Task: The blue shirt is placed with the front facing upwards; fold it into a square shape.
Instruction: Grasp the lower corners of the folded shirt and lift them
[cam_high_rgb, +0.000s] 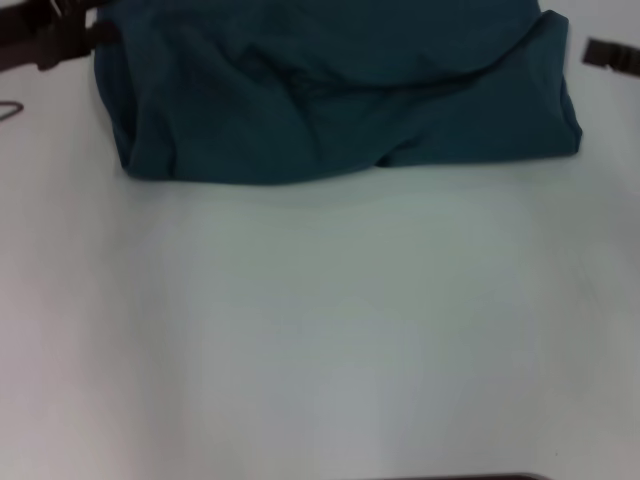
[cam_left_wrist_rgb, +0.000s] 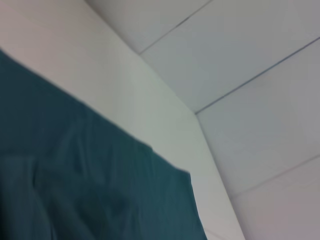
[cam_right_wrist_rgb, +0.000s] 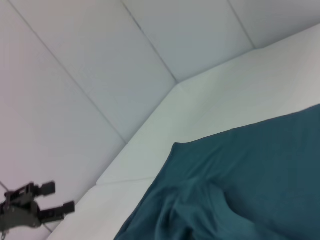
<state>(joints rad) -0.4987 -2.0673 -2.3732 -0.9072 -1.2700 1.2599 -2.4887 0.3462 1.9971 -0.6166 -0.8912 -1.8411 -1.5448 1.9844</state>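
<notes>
From the head view, the dark teal-blue soft cotton shirt (cam_high_rgb: 340, 90) lies rumpled and folded over at the far side of the white table (cam_high_rgb: 320, 330). The black left gripper (cam_high_rgb: 55, 35) sits at the shirt's far left corner; it is open and does not grip the cloth. The black right gripper (cam_high_rgb: 610, 55) hangs just off the shirt's right edge, its state unclear.

The left wrist view shows shirt, table and pale panels beyond the table's edge.

The right wrist view shows the left gripper's fingers (cam_right_wrist_rgb: 55, 212) spread apart, holding nothing.

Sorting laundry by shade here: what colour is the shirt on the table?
The blue shirt is a plain dark teal-blue; no lettering shows. The head view shows it best.
</notes>
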